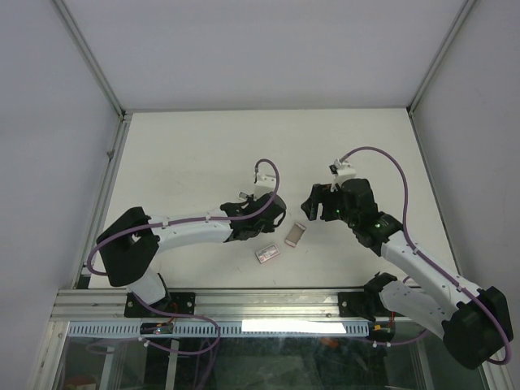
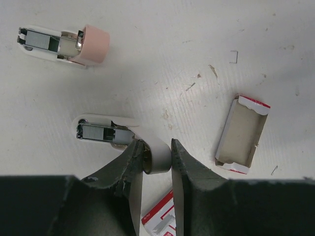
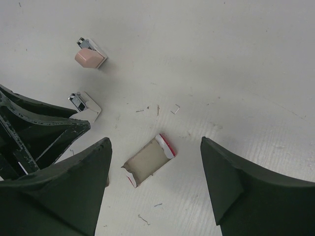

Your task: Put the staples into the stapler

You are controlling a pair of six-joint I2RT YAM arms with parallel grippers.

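Two left gripper (image 2: 156, 145) fingers (image 2: 129, 169) squeeze the white stapler (image 2: 103, 129) near the table's (image 1: 203, 154) middle. By the open box (image 3: 147, 162), the right gripper (image 3: 155, 145) has fingers wide apart.

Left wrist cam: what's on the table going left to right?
In order: pink-capped stapler piece → white stapler piece, its right end between the fingers of the left gripper → open cardboard tray. The red-and-white box at the bottom edge overlaps, so it is left out.
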